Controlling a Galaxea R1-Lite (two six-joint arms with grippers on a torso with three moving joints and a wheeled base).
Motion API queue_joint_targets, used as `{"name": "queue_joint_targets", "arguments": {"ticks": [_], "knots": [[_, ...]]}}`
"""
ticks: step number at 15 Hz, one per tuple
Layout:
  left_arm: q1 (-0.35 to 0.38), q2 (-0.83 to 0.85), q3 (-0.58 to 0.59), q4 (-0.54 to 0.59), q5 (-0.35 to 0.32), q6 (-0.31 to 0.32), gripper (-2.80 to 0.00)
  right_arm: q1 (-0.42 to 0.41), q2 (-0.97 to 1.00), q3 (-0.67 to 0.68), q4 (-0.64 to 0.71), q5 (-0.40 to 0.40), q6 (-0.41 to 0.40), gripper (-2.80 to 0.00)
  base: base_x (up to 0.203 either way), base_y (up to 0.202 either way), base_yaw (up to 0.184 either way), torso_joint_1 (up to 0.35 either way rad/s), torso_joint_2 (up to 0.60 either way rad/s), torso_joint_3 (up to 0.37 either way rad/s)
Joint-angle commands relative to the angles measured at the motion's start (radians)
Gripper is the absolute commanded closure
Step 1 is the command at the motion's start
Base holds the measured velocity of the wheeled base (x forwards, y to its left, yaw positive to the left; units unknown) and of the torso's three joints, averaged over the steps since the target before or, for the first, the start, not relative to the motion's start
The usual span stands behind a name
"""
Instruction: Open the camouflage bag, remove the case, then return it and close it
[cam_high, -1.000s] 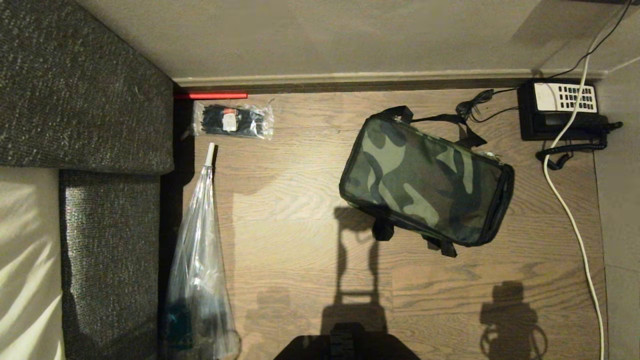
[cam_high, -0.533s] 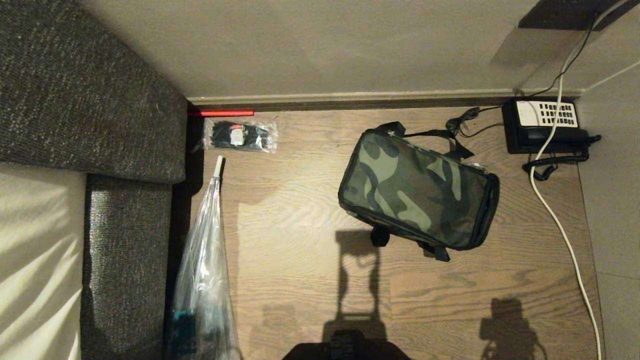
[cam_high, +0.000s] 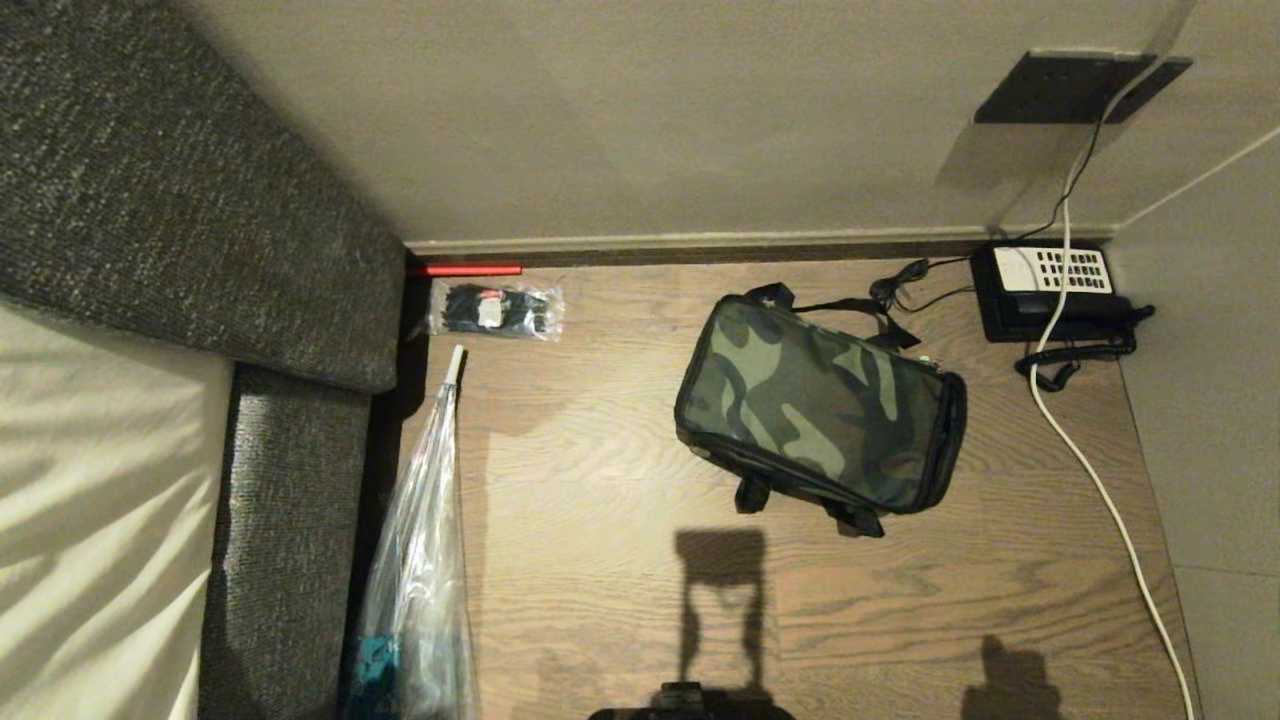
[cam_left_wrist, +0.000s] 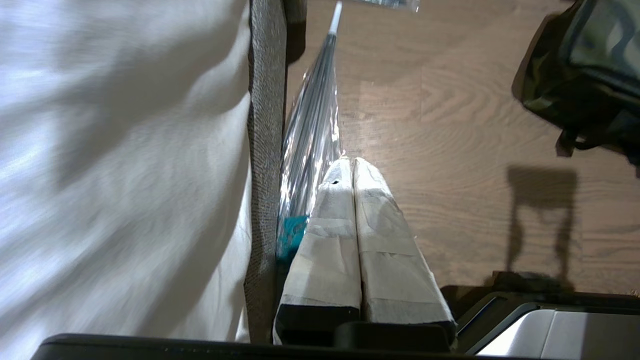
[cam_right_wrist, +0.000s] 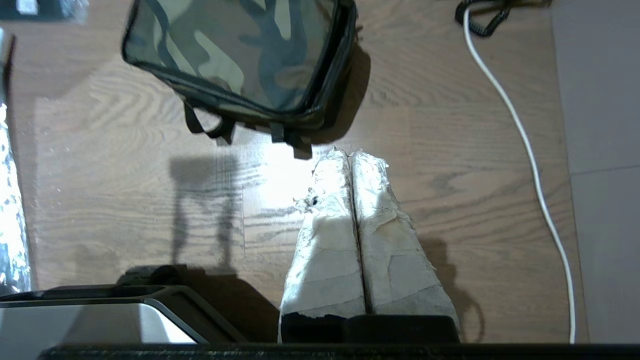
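My left gripper hangs above the wooden floor with its taped fingers pressed flat together, nothing between them. Just off these fingers' outer side lies a clear plastic sleeve, its narrow white end pointing away from me, and past that runs the grey woven edge of a bed with a pale sheet. A clear packet of black cable ties lies on the floor beyond the sleeve's tip. The camouflage bag lies closed on the floor, ahead of my left fingers and well off to their inner side. My right gripper is also pinched shut and empty, its taped fingertips just short of the bag's near edge and its black strap loops. Beyond these fingers' outer side a white cable trails over the boards, and a black telephone sits in the far corner.
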Motion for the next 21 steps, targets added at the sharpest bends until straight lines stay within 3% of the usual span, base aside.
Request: {"name": "queue_joint_targets", "arguments": {"ticks": [1, 21], "knots": [[0.0, 0.0, 0.0, 0.0, 0.001, 0.0, 0.0, 0.0, -0.029, 0.012, -0.001, 0.0, 0.001, 0.0, 0.0, 0.0, 0.0, -0.002, 0.0, 0.198], [0.001, 0.0, 0.0, 0.0, 0.001, 0.0, 0.0, 0.0, -0.029, 0.012, -0.001, 0.0, 0.001, 0.0, 0.0, 0.0, 0.0, 0.001, 0.0, 0.203]]}}
